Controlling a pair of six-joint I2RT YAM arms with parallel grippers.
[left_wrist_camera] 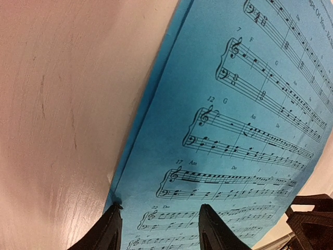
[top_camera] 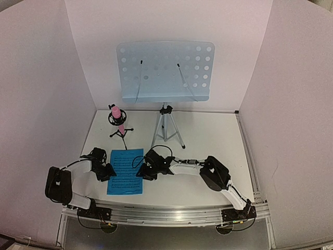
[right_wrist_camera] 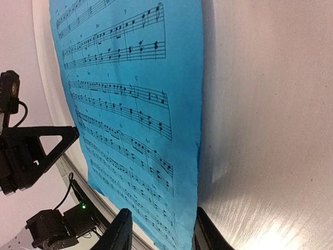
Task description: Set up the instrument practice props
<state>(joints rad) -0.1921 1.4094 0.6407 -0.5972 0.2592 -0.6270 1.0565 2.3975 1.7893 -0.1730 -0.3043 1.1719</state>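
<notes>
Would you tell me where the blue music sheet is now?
Top view: the sheet lies on the table, left of centre, between the left fingers and right fingers.

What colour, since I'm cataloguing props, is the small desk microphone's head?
Pink, on the small black-tripod microphone; clearest in the top external view.

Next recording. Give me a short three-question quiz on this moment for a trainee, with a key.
1. True or false: the blue sheet already rests on the music stand desk.
2. What stands left of the tripod? A) pink microphone B) metronome C) guitar
3. Whose jaws straddle the sheet's right edge in the top view?
Key: 1 false, it lies on the table; 2 A; 3 those of the right arm.
</notes>
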